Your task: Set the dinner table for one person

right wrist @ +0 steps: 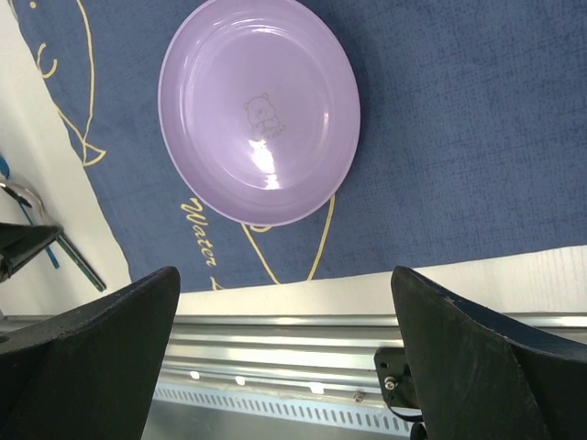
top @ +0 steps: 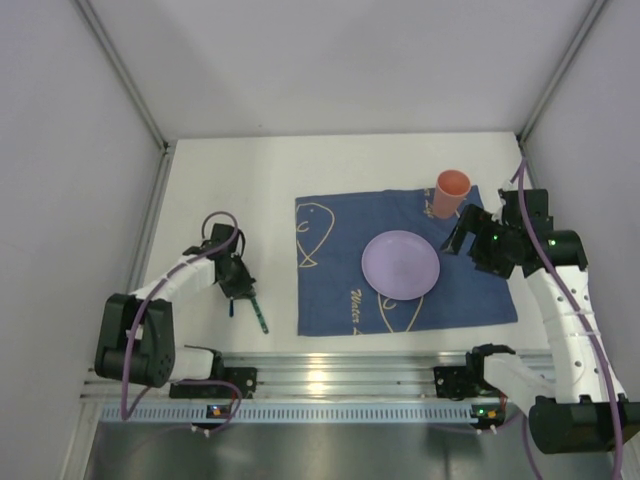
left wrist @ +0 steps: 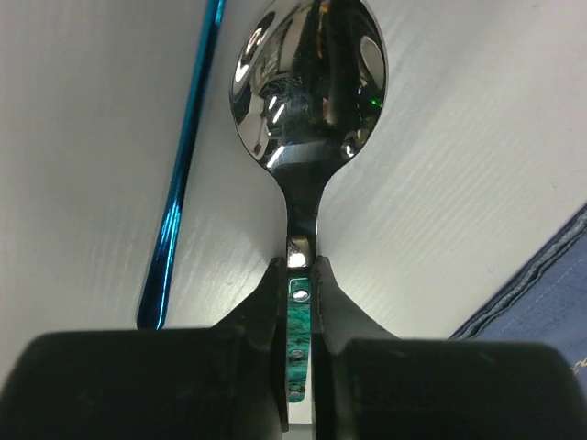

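Observation:
My left gripper (top: 242,289) is shut on the green handle of a metal spoon (left wrist: 307,87), low over the white dinner table (top: 230,180), left of the blue fish-print cloth (top: 400,300). In the left wrist view the fingers (left wrist: 266,302) pinch the handle and the bowl points away. A purple plate (top: 400,263) lies on the cloth and also shows in the right wrist view (right wrist: 260,110). An orange cup (top: 451,193) stands upright at the cloth's far right corner. My right gripper (top: 463,236) hangs open and empty above the cloth, right of the plate.
A blue utensil handle (left wrist: 183,165) lies on the table just left of the spoon, and shows in the top view (top: 232,308). The metal rail (top: 330,375) runs along the near edge. Grey walls close in the table on three sides.

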`<act>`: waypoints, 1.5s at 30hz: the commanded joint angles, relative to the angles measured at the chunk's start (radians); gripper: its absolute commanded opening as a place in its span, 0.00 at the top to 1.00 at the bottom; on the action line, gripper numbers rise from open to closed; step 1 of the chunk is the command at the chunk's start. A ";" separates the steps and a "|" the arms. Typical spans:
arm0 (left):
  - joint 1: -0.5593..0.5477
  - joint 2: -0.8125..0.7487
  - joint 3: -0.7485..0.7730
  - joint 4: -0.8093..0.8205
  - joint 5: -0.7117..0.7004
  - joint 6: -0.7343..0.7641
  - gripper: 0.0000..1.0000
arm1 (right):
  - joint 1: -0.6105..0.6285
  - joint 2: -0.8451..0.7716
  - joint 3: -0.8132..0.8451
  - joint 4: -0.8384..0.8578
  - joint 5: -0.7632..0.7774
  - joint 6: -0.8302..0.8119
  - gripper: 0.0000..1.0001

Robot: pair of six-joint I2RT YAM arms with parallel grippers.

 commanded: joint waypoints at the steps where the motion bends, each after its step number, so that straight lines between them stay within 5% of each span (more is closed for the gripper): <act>1: 0.005 0.071 0.005 0.072 0.019 0.039 1.00 | 0.008 -0.004 0.013 0.033 0.015 -0.004 0.00; 7: 0.002 0.053 0.217 0.033 0.081 0.050 1.00 | 0.134 0.019 0.122 0.046 0.127 -0.027 0.01; 11: -0.034 0.131 0.449 0.003 0.125 0.012 1.00 | 0.322 0.099 0.171 0.175 -0.006 -0.021 0.00; 16: -0.161 0.302 0.841 -0.041 0.211 0.006 1.00 | 0.564 0.188 0.182 0.338 0.024 0.056 0.00; 22: -0.330 0.488 1.201 -0.179 0.279 0.015 1.00 | 0.641 0.327 0.245 0.415 0.026 0.036 0.00; 31: -0.400 0.471 1.252 -0.169 0.332 -0.039 1.00 | 0.641 0.439 0.292 0.424 0.125 -0.011 0.07; 38: -0.403 0.416 1.169 -0.067 0.375 -0.105 1.00 | 0.641 0.462 0.260 0.461 0.110 -0.002 0.40; 39: -0.405 0.410 1.148 -0.057 0.380 -0.111 1.00 | 0.643 0.462 0.257 0.465 0.109 0.001 0.54; 45: -0.406 0.353 1.028 0.049 0.403 -0.157 1.00 | 0.641 0.447 0.236 0.493 0.105 0.011 1.00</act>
